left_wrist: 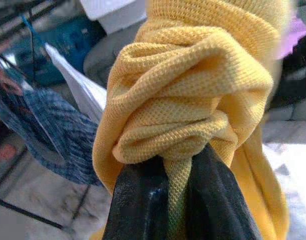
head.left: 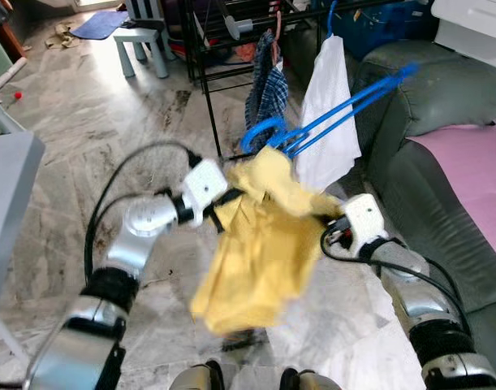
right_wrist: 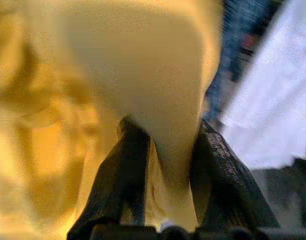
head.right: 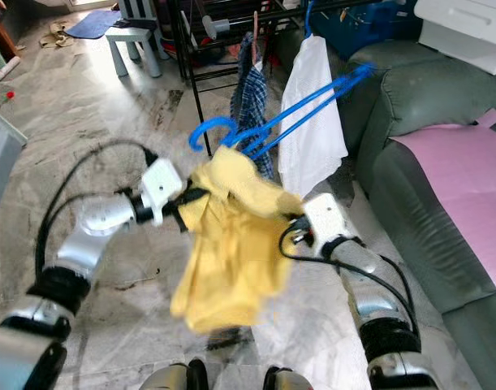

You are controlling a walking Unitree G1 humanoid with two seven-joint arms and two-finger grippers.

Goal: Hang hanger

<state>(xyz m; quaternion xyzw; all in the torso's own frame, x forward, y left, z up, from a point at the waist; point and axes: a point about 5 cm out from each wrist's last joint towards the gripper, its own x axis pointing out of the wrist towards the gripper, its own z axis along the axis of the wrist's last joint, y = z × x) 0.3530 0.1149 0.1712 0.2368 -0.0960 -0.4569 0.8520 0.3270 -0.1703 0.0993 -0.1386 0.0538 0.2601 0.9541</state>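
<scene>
A yellow shirt (head.left: 260,244) hangs bunched in the air between my two arms. A blue hanger (head.left: 337,114) sticks out of its top, hook (head.left: 260,130) to the left and long arms slanting up to the right. My left gripper (head.left: 227,199) is shut on a fold of the shirt at its left shoulder; in the left wrist view the black fingers (left_wrist: 137,200) pinch knitted yellow cloth (left_wrist: 193,110). My right gripper (head.left: 329,218) is shut on the shirt's right side, where the right wrist view shows yellow fabric (right_wrist: 142,90) squeezed between both fingers (right_wrist: 223,175).
A black clothes rack (head.left: 200,73) stands just behind, carrying a blue plaid shirt (head.left: 264,89) and a white garment (head.left: 329,114). A grey sofa (head.left: 442,122) with a pink sheet (head.left: 475,171) lies to the right. A pale stool (head.left: 142,45) stands far left on the marble floor.
</scene>
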